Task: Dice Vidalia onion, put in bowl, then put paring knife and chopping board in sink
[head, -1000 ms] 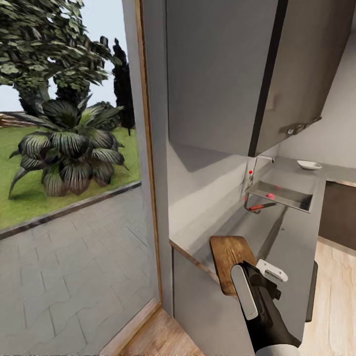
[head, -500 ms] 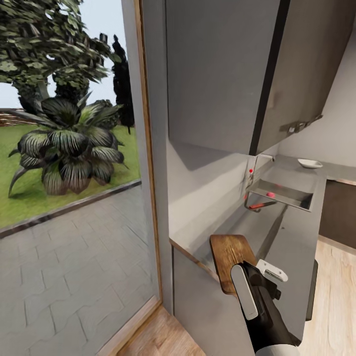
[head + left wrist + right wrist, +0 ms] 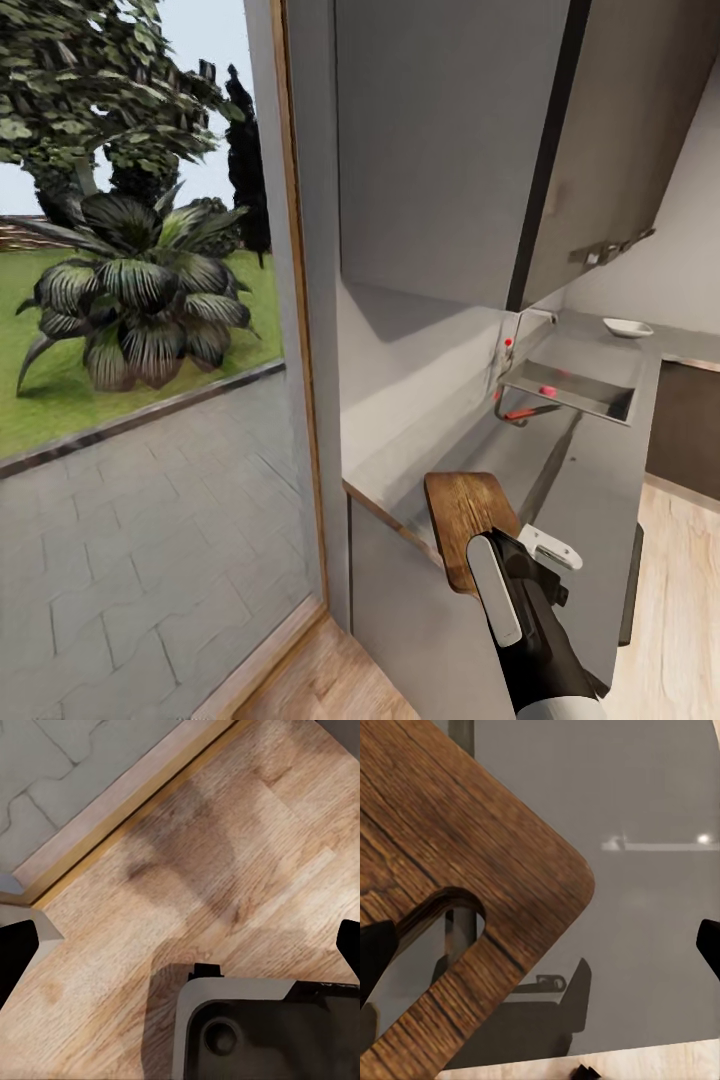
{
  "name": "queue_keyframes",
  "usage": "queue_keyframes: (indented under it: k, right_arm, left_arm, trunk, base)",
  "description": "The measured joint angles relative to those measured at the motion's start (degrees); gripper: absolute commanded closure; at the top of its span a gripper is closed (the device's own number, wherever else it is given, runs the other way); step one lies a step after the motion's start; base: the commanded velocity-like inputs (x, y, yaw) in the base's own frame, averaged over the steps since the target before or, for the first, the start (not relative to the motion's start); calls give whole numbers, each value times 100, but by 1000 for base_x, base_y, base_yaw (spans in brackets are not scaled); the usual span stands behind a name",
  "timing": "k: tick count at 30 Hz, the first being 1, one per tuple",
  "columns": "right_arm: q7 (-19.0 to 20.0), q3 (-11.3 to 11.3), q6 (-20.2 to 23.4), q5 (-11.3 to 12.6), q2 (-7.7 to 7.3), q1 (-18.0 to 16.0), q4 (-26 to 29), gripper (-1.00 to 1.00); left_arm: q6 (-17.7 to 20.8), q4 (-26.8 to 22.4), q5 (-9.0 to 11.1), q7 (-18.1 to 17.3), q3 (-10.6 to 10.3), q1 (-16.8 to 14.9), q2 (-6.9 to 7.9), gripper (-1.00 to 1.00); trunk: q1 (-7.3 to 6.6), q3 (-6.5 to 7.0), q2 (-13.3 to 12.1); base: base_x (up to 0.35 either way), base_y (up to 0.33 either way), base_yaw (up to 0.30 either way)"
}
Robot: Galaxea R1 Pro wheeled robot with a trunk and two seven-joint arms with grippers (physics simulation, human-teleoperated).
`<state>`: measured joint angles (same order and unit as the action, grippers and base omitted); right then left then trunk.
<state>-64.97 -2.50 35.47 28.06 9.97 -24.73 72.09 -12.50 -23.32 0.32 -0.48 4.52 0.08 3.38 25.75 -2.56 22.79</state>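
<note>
The right tool stands wide open over the chopping board on the glossy grey desk, gripping nothing. The left tool gapes empty above the wooden floor. Well beyond lie the sink and white bowl.

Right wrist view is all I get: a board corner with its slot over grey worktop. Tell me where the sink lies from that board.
Observer: In the head view the sink lies beyond the chopping board, further along the countertop.
Operator: Now place the bowl.
Observer: The white bowl stands on the countertop past the sink's far end.
Operator: Report the left gripper.
Observer: The left wrist view has the left gripper open above the wooden floor.
</note>
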Motion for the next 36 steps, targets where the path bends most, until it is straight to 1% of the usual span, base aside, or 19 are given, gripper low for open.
queue_keyframes:
  k: [14, 24, 36]
  right_arm:
    - [-3, 0, 0, 0, 0, 0, 0, -100]
    - [-3, 0, 0, 0, 0, 0, 2, -100]
    - [-3, 0, 0, 0, 0, 0, 0, -100]
  left_arm:
    - [0, -1, 0, 0, -4, 0, 4, -100]
    - [0, 3, 0, 0, -6, 0, -1, -100]
    - [0, 7, 0, 0, -5, 0, 0, -100]
  trunk:
    - [0, -87, 0]
    - [0, -156, 0]
    - [0, -167, 1]
  base:
    - [2, 0, 0]
    - [54, 0, 0]
    - [1, 0, 0]
